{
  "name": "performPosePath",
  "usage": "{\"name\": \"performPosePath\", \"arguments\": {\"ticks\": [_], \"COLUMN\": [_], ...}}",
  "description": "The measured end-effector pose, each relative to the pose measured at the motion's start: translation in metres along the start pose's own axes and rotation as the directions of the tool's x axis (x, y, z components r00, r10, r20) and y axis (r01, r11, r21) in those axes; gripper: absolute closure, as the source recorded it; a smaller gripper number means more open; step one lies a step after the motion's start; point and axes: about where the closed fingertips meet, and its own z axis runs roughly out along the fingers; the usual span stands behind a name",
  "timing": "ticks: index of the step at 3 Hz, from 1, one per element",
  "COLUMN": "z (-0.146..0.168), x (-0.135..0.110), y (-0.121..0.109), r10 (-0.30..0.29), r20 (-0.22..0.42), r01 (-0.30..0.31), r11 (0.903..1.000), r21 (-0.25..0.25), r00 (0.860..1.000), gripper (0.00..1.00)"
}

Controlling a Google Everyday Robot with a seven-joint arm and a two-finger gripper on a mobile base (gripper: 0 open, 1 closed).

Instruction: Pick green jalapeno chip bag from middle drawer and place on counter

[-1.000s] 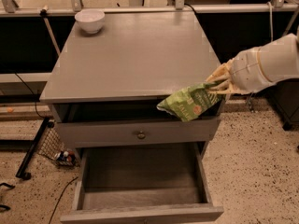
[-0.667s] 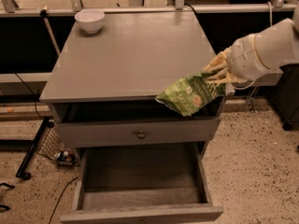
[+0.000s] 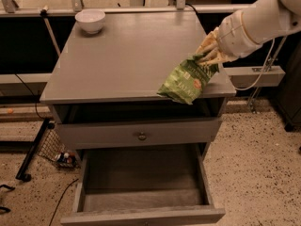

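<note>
The green jalapeno chip bag (image 3: 186, 80) hangs tilted over the front right corner of the counter (image 3: 127, 55), its lower end past the counter's front edge. My gripper (image 3: 210, 54) is shut on the bag's upper end, with the white arm reaching in from the upper right. The middle drawer (image 3: 143, 187) is pulled open below, its grey floor bare. Whether the bag touches the counter cannot be told.
A white bowl (image 3: 90, 20) stands at the counter's back left. A closed drawer front with a round metal knob (image 3: 141, 136) sits above the open drawer. A black frame and cables lie on the speckled floor at left.
My gripper has carried the bag up and to the left, from beside the counter's front right edge to above its corner.
</note>
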Motion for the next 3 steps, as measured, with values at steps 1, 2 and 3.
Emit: {"name": "performPosePath", "arguments": {"ticks": [1, 2, 3], "z": [0.009, 0.021, 0.034], "x": [-0.001, 0.001, 0.004], "y": [-0.020, -0.037, -0.051], "r10": [-0.012, -0.014, -0.012], "r20": [0.001, 0.007, 0.016], "r01": [0.012, 0.014, 0.012], "r11": [0.9998, 0.9994, 0.9988], "r21": [-0.013, -0.030, -0.048], "r00": [1.000, 1.000, 1.000], "gripper": [1.00, 1.00, 1.00]}}
